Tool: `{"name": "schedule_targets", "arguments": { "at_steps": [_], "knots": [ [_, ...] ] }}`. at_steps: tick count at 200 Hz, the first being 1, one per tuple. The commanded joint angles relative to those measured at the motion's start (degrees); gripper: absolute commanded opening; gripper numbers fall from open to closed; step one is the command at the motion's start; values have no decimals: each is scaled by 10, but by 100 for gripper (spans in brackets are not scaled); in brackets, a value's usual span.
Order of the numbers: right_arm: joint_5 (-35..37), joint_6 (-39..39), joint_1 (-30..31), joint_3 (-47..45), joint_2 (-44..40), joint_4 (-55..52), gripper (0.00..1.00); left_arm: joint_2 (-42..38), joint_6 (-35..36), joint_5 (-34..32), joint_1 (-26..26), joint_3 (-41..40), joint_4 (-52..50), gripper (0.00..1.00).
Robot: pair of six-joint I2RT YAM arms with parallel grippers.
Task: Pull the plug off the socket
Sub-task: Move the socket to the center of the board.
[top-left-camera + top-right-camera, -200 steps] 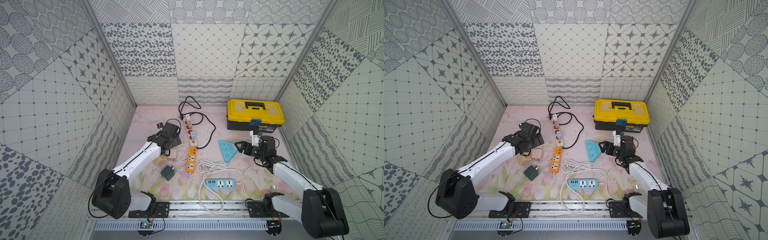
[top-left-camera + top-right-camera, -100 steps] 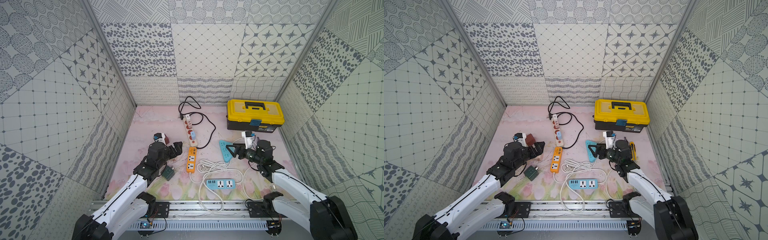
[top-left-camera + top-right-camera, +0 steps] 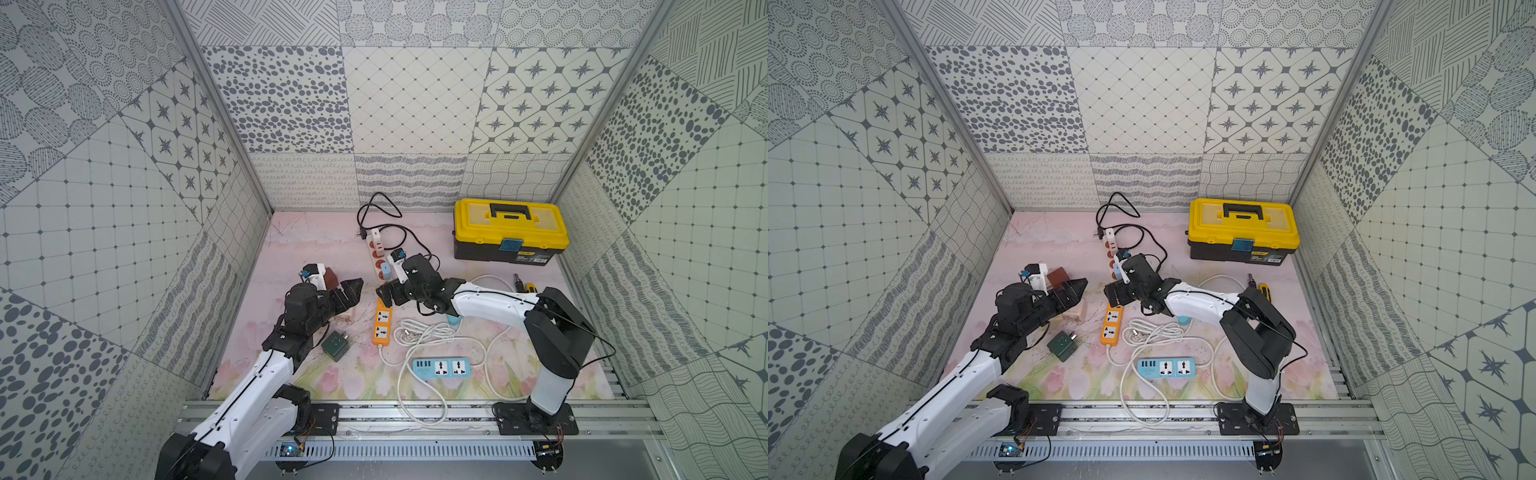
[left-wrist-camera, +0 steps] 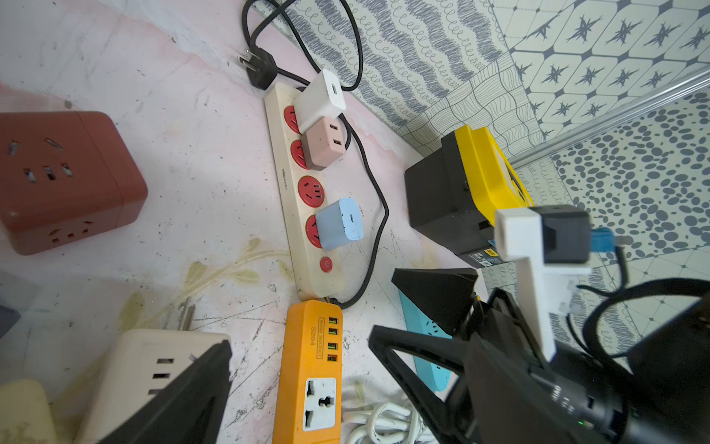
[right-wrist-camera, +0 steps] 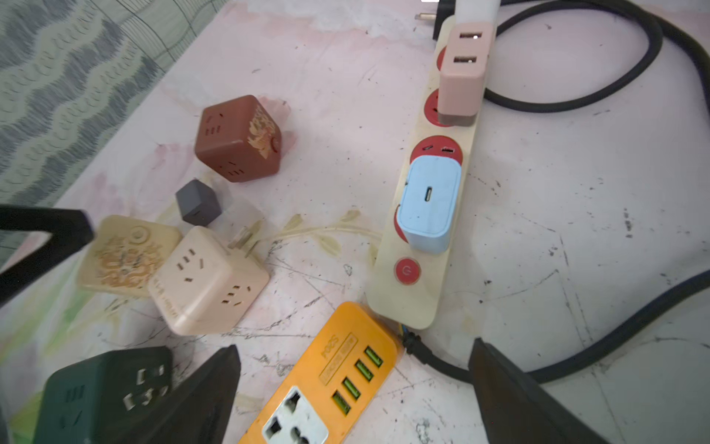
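Right wrist view: a long cream plastic power strip with round red sockets [image 5: 403,303] lies flat on the scuffed pale pink counter [image 5: 576,230]. Three plugs sit pushed into it. A pale blue square charger plug [image 5: 428,203] fills the socket next to the strip's red switch. The next socket along is bare. A pink two-port charger plug [image 5: 459,77] follows it, and a white charger plug [image 5: 476,5] stands at the strip's far end, mostly cut off by the frame.

The right pincer [image 5: 353,346] hovers just off the switch end of the cream strip. Its two black fingers [image 5: 203,392] are spread wide and grip nothing. Under the gap lies the end of an orange plastic power strip [image 5: 345,369], set end to end with the cream strip and just beside it.

To one side of the cream strip, near it, lie a red-brown cube socket [image 5: 238,138], a small grey cube [image 5: 198,202], a cream cube socket [image 5: 207,280] and a dark green cube socket [image 5: 103,388].

In both top views the left pincer [image 3: 356,294] [image 3: 1081,293] hangs on that same side of the cream strip, above the cubes, with its fingers apart and empty. A yellow and black plastic toolbox [image 3: 509,232] stands on the opposite side of the strip, well apart from it.
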Motion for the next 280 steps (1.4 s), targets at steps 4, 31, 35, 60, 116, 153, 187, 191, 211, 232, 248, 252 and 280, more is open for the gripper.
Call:
{"name": "schedule_targets", "arguments": {
  "at_steps": [4,31,35,60,116,153,187,191,211,232,248,252,280],
  "knots": [
    [68,-30,-4,61,51,-49,99,-25,1,2,5,-14,4,99],
    [60,-42,-5,127,111,-61,99,-28,-3,2,5,-18,5,99],
    [61,-44,-5,137,120,-62,99,-28,-3,3,5,-19,6,99],
    [84,-37,-5,190,169,-72,99,-28,-5,5,5,-21,7,99],
    [116,-37,-5,272,238,-118,88,-33,-4,-1,5,-25,6,99],
    [112,-47,-4,279,254,-123,73,-32,-5,-1,5,-24,6,99],
    [97,-62,-9,271,253,-126,63,-32,-8,3,5,-23,5,99],
    [94,-63,-11,266,251,-126,60,-33,-8,3,5,-22,4,99],
    [83,-76,-21,224,222,-105,50,-35,-9,5,5,-21,0,99],
    [59,-105,-34,153,171,-77,49,-37,-13,10,4,-20,3,99],
    [43,-131,-45,97,131,-68,49,-33,-19,25,5,-18,8,99],
    [36,-137,-50,82,120,-67,49,-31,-21,30,5,-17,11,99],
    [-15,-160,-81,-24,41,-68,49,-9,-49,77,5,-15,36,99]
  ]
}}
